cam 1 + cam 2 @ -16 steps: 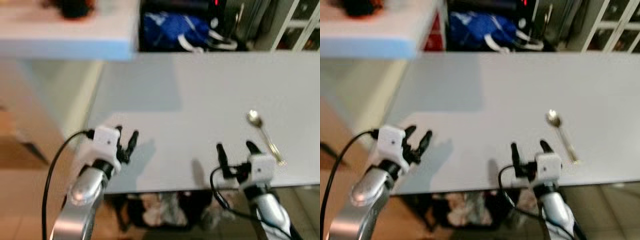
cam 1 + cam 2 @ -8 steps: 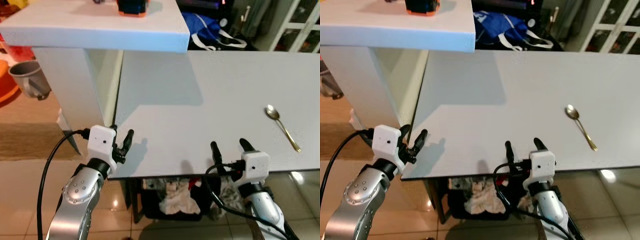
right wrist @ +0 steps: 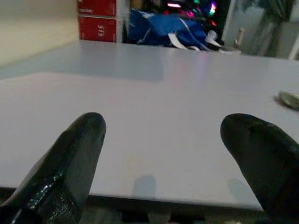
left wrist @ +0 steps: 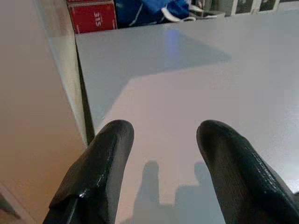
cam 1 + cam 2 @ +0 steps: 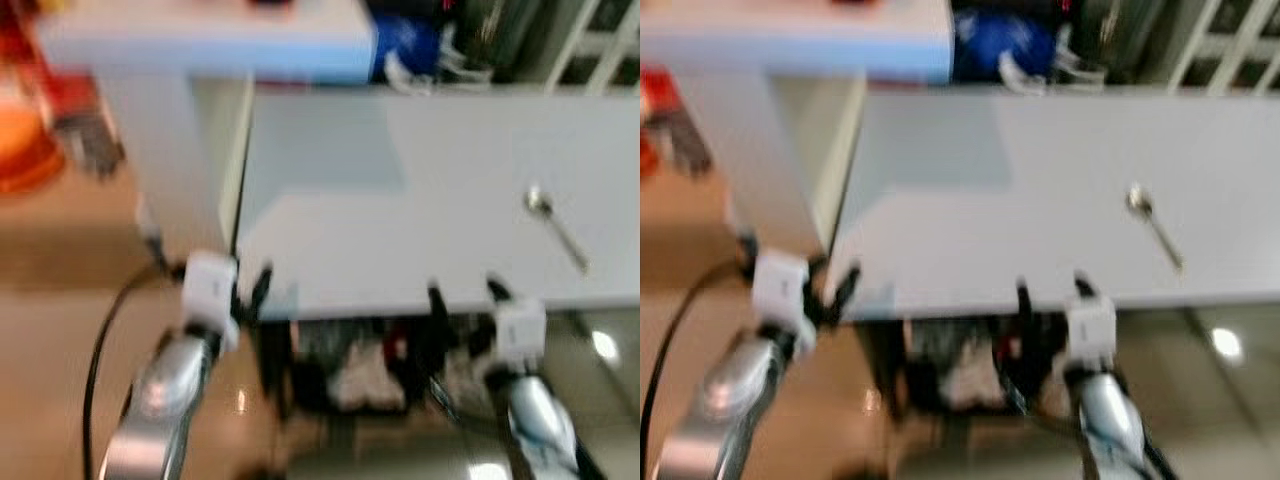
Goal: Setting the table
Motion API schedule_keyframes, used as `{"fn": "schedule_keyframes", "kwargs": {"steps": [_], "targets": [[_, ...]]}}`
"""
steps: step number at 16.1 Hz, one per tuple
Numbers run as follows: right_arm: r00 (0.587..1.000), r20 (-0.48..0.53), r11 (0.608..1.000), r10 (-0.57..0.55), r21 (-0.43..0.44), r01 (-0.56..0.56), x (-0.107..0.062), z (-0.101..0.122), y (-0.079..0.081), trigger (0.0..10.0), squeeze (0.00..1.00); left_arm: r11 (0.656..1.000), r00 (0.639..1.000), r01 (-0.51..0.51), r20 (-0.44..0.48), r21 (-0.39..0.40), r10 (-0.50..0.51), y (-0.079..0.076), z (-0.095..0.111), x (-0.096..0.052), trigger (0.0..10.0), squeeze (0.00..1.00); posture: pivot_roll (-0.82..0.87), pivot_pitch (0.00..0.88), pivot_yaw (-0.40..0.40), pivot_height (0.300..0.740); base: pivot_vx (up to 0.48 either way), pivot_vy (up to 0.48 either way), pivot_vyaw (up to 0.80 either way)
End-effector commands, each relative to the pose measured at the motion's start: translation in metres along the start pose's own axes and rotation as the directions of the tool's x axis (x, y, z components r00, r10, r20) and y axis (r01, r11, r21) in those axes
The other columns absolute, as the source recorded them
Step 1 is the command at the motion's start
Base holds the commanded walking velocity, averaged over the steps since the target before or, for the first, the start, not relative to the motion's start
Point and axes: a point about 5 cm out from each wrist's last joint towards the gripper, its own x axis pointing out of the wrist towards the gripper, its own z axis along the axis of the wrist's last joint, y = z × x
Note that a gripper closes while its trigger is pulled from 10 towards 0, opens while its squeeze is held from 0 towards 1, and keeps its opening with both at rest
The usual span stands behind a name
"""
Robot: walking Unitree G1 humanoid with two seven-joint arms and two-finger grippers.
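Note:
A metal spoon [image 5: 555, 224] lies on the right part of the grey table [image 5: 400, 200], near its front edge; its bowl shows at the edge of the right wrist view as the spoon [image 3: 289, 99]. My left gripper [image 5: 250, 292] hovers open at the table's front left corner with nothing between its fingers [image 4: 100, 163]. At the front edge, left of the spoon, my right gripper [image 5: 465, 298] is open and empty, its fingers [image 3: 79, 144] spread wide over the tabletop. The head views are blurred.
A white shelf unit [image 5: 200, 45] stands left of the table. Blue bags [image 5: 1005, 45] and red boxes [image 4: 91, 16] sit behind the table's far side. Cloth clutter [image 5: 360, 370] lies under the table on the shiny tan floor.
The whole picture has shifted and blurred, so the camera has moved back; the table edge now sits higher in view. Both grippers stay open at the front edge.

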Motion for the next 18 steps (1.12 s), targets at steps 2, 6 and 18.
{"fn": "schedule_keyframes", "kwargs": {"steps": [2,6,18], "targets": [[1.0,-0.003,1.0,0.005,0.005,-0.005,0.001,-0.001,0.001,10.0,0.0,1.0,1.0,-0.006,0.017,0.015,0.006,0.003,0.005,0.001,10.0,0.0,-0.07,0.0,-0.016,0.74,0.0,0.478,0.0],[1.0,-0.003,1.0,0.01,0.003,-0.01,0.0,-0.001,0.001,10.0,0.0,0.999,0.999,-0.031,0.015,0.018,0.03,0.004,0.004,0.0,10.0,0.0,-0.07,0.0,-0.021,0.74,0.0,0.48,0.0],[1.0,-0.005,1.0,0.016,0.004,-0.016,0.001,-0.002,0.0,10.0,0.0,0.995,0.995,-0.099,0.01,0.021,0.099,0.024,0.008,0.012,10.0,0.0,-0.07,0.0,-0.027,0.74,0.0,0.48,0.0]]}}
